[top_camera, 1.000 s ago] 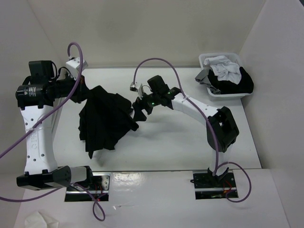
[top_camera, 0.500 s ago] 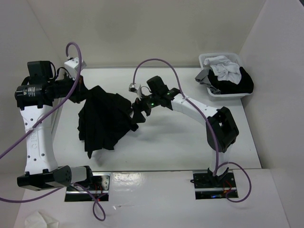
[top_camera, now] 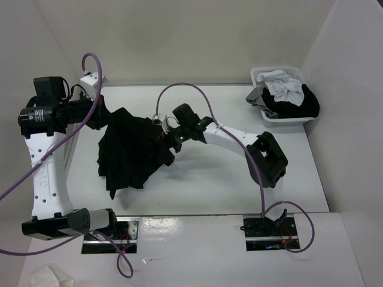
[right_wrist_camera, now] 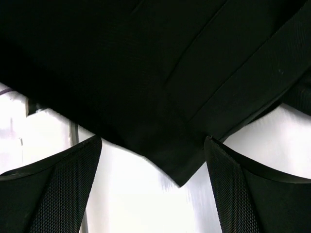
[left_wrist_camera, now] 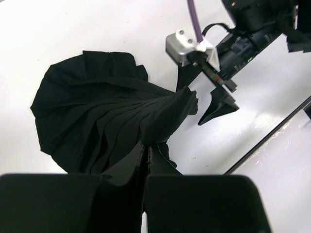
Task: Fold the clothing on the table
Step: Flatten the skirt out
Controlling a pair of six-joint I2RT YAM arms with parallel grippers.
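A: While the left end effector (left_wrist_camera: 147,159) clamps the skirt (top_camera: 131,152) at the left of the table (top_camera: 209,185), why lift it?
B: Likely so the right end effector (right_wrist_camera: 153,145), gaping empty, can take its right corner.

The near right of the surface (top_camera: 209,185) lies bare, free for passage. The black pleated skirt (top_camera: 131,155) heaps up left of centre, and the right arm (top_camera: 230,137) stretches across the middle to it. A white basket (top_camera: 281,121) of clothes fills the far right corner. White walls (top_camera: 344,89) close the far, left and right sides.
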